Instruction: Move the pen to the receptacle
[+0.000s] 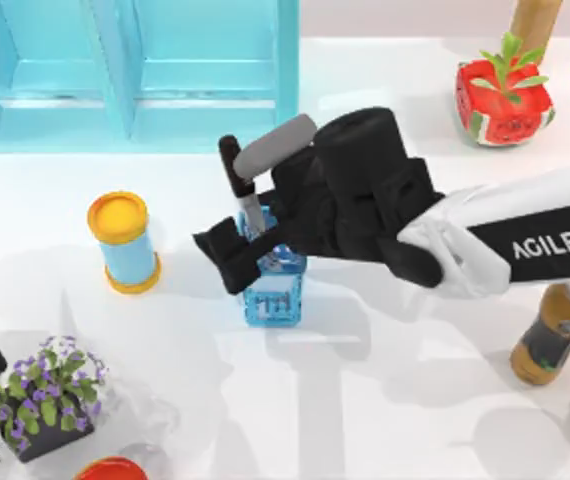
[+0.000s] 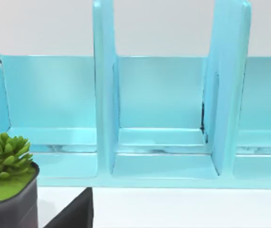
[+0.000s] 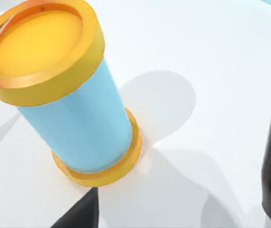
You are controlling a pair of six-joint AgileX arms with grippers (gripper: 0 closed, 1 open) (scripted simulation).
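The right gripper (image 1: pixel 250 240) pinched the pen (image 1: pixel 242 190), long axis near upright, lower shaft directly above the blue receptacle (image 1: pixel 273 292); the left arm sat parked.

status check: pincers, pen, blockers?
Right pincer over blue receptacle, gripping pen. Pen tip inside receptacle. Left arm parked, table's left edge. No blockers.

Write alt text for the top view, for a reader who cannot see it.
The right arm reaches across the white table from the right, its right gripper holding the pen upright over a small clear-blue square holder. A light-blue cylinder with yellow rims stands to the left, a turquoise shelf unit behind.
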